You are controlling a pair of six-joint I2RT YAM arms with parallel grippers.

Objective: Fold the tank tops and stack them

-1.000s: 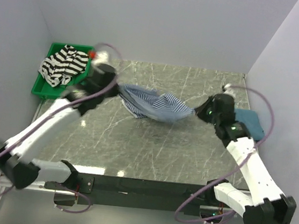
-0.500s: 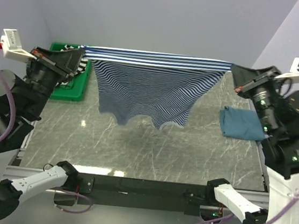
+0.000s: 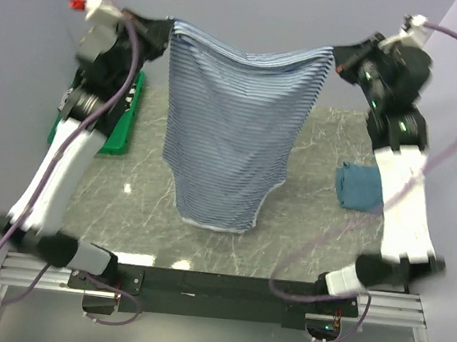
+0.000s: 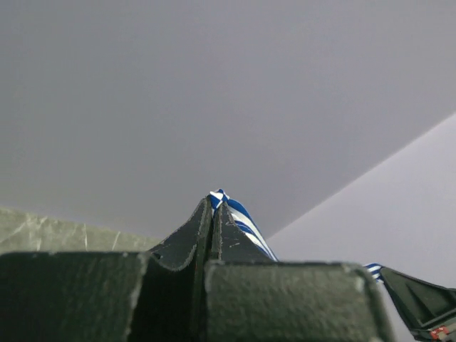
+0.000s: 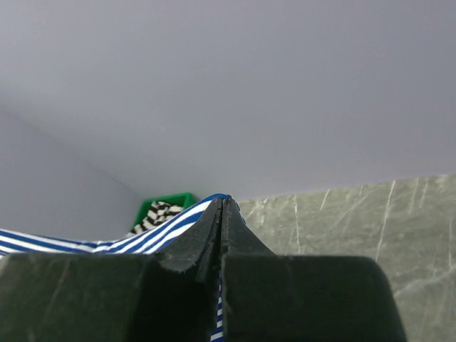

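Currently both arms are raised high over the counter [image 3: 312, 238], with the thin-striped blue-and-white tank top [image 3: 230, 122] strung between them. Left end effector [image 3: 164, 30] is pressed together on the top's upper left corner; right end effector [image 3: 340, 60] is pressed together on the upper right corner. The upper edge sags a little in the middle. The cloth hangs as one sheet, narrowing toward its lower edge, which sits over the middle of the counter (cannot tell from above whether that edge touches the marble). Left wrist view: fingers closed flat, with a sliver of blue-white stripe poking out at the tips. Right wrist view: same pinch, striped cloth trailing off to the left. Teal tank top [image 3: 361, 189] lies folded at the right edge of the counter, partly behind the right arm and well apart from the hanging one. Black-and-white tank top [image 5: 162, 212] lies bunched in the green bin [image 3: 124, 130] at the far left; the left arm hides most of the bin in the top view.
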